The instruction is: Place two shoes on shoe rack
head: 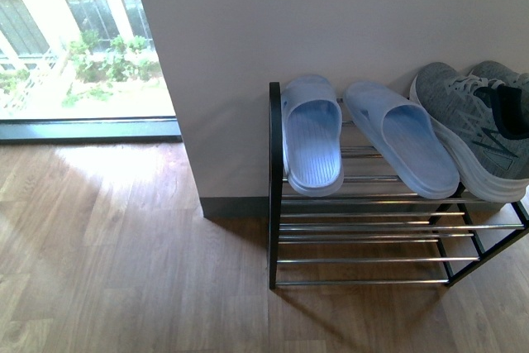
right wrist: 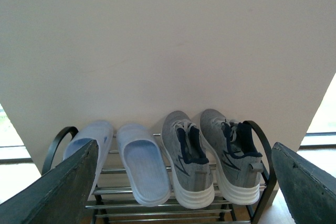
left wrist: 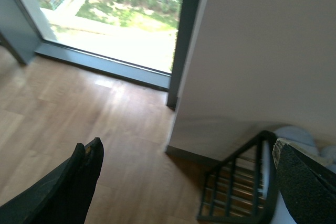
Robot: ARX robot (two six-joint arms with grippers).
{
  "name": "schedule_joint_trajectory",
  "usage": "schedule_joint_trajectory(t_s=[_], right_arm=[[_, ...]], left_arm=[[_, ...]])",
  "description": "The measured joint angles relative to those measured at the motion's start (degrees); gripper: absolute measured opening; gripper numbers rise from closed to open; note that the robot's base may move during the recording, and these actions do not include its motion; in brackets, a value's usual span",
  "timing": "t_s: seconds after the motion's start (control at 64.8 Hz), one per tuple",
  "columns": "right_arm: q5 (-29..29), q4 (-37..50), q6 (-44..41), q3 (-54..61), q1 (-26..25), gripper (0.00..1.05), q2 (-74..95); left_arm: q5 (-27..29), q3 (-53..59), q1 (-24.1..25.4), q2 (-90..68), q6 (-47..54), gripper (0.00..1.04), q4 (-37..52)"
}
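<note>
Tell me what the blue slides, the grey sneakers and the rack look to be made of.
Slides: likely moulded foam or rubber, matte, one piece, ribbed footbed.
Sneakers: heathered grey knit uppers, white soles, probably rubber or foam.
Rack: apparently metal, black painted frame, shiny chrome-look bars.

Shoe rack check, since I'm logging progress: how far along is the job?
It looks done. Both pale blue moulded slide sandals and both grey knit sneakers sit on the top shelf of the black-framed chrome-bar shoe rack. Nothing is in hand: the left pincer and right pincer are open and empty. No shoe shows on the floor.
</note>
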State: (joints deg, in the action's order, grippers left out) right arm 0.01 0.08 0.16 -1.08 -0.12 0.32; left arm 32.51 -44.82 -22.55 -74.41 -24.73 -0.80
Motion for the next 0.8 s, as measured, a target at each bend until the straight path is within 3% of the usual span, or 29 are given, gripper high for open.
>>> schedule_joint_trajectory(t_s=[0.154,0.247,0.371,0.649,0.803], right_arm=[[-0.02,0.00,0.00,0.00,0.00,0.96,0.00],[0.02,0.00,0.00,0.00,0.00,0.96,-0.02],[0.00,0.00,0.00,0.00,0.00,0.96,-0.02],[0.00,0.00,0.00,0.00,0.00,0.96,0.00],[0.00,0.00,0.00,0.00,0.00,0.96,0.00]], left_arm=[[-0.37,3.13,0.98,5.86,0.50,0.95,0.02],[-11.89,12.37,3.65,7.52,10.58,0.79,22.23],[-17.31,21.73,6.21,11.21,19.39,0.59,38.69],[-23.30,32.70,12.63,21.84,23.69,0.05,40.85],[-25.07,35.80,14.86,26.60,24.02,0.01,39.39]])
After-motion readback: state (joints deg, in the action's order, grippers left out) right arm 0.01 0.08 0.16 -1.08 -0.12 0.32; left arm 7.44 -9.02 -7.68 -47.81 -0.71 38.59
